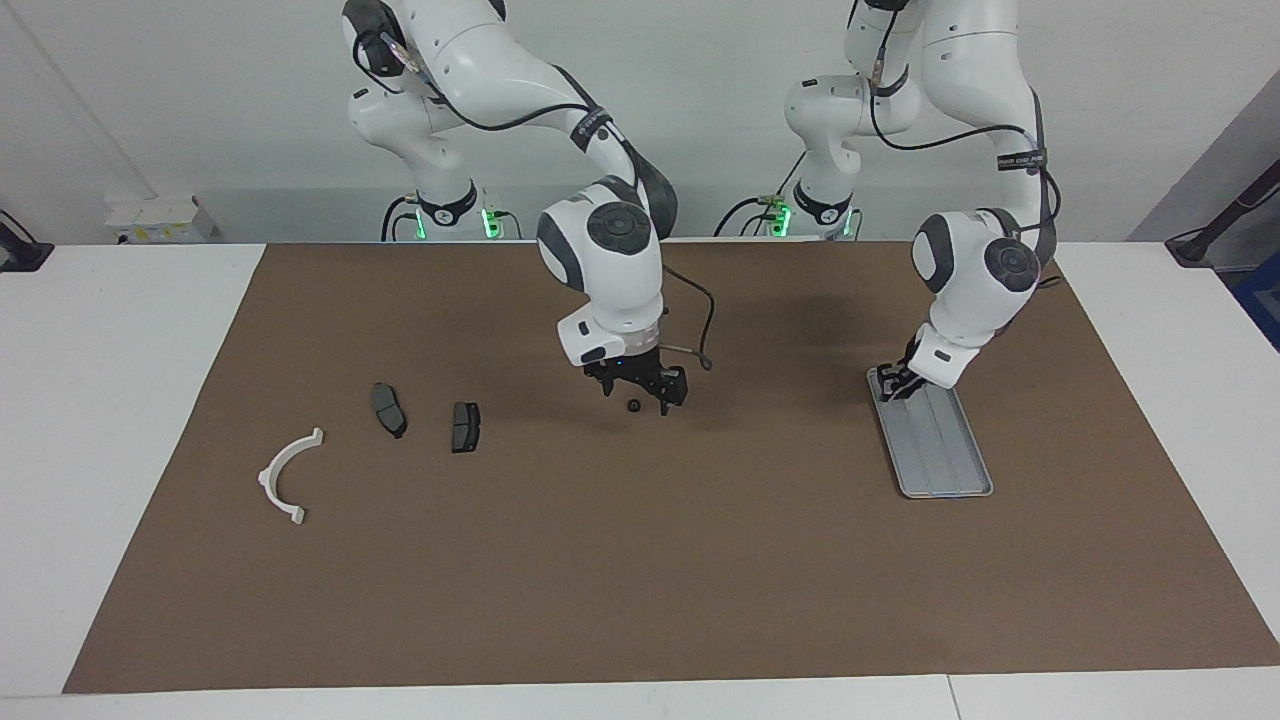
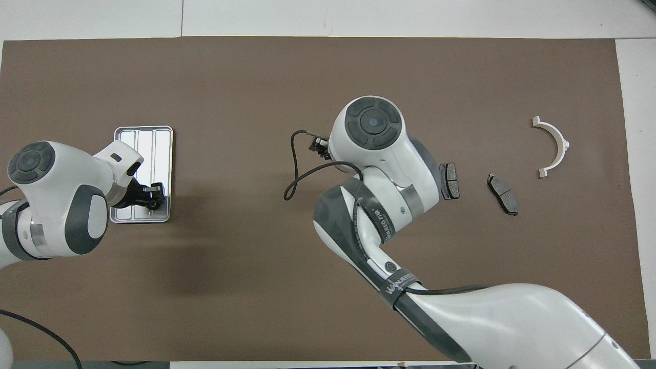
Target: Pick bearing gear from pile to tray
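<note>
A small black ring [image 1: 634, 406] lies on the brown mat at mid-table, below the open fingers of my right gripper [image 1: 638, 397], which hangs well above it. In the overhead view the right arm's wrist hides both ring and fingers. Toward the right arm's end lie two dark grey brake-pad plates [image 1: 388, 410] [image 1: 465, 427] and a white semicircular bracket [image 1: 285, 477]. The silver tray [image 1: 945, 460] lies toward the left arm's end. My left gripper [image 1: 893, 385] is low over the tray's end nearest the robots, and also shows in the overhead view [image 2: 154, 197].
The brown mat [image 1: 640, 580] covers most of the white table. A black cable [image 1: 700, 330] loops from the right wrist. In the overhead view the plates [image 2: 449, 180] [image 2: 503, 193], bracket [image 2: 553, 146] and tray [image 2: 143, 136] show.
</note>
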Tool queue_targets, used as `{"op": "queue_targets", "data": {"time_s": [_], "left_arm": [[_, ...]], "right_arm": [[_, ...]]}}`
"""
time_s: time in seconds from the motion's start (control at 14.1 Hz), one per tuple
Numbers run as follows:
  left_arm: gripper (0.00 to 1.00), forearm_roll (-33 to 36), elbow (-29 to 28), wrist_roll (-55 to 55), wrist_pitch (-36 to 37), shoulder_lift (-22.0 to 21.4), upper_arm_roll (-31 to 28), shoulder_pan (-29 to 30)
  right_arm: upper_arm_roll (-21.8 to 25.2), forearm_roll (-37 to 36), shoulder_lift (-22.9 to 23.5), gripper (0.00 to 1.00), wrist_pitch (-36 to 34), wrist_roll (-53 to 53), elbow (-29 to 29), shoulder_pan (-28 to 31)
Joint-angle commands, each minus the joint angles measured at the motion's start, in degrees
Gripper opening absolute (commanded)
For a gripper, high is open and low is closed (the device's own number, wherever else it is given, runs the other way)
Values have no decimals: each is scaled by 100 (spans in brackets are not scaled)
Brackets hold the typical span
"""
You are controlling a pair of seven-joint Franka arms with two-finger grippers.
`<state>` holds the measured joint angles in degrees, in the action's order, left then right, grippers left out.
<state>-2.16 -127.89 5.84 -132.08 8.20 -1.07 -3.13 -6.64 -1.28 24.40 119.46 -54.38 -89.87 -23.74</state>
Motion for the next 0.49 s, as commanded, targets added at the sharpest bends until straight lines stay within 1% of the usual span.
{"op": "queue_targets", "data": {"time_s": [0.0, 0.07, 0.21, 0.28, 0.35, 0.42], "left_arm": [[56, 32, -26, -65, -64, -38, 37, 84], [56, 32, 105, -39, -11, -38, 37, 84], [56, 32, 605, 110, 418, -3, 45, 14], [56, 32, 860, 380, 585, 110, 45, -56], [56, 32, 1019, 688, 639, 146, 54, -248], [56, 32, 1056, 1030, 622, 155, 45, -450]], "right_arm": [[-57, 119, -233, 100, -177, 1354, 83, 622], [-57, 110, -295, 100, -178, 2012, 83, 869], [-40, 93, -374, 100, -221, 3427, 75, 1396], [-40, 75, -383, 100, -291, 4182, 74, 1720], [-40, 75, -401, 100, -379, 5034, 74, 2063], [-31, 23, -470, 100, -467, 5756, 83, 2362]]}}
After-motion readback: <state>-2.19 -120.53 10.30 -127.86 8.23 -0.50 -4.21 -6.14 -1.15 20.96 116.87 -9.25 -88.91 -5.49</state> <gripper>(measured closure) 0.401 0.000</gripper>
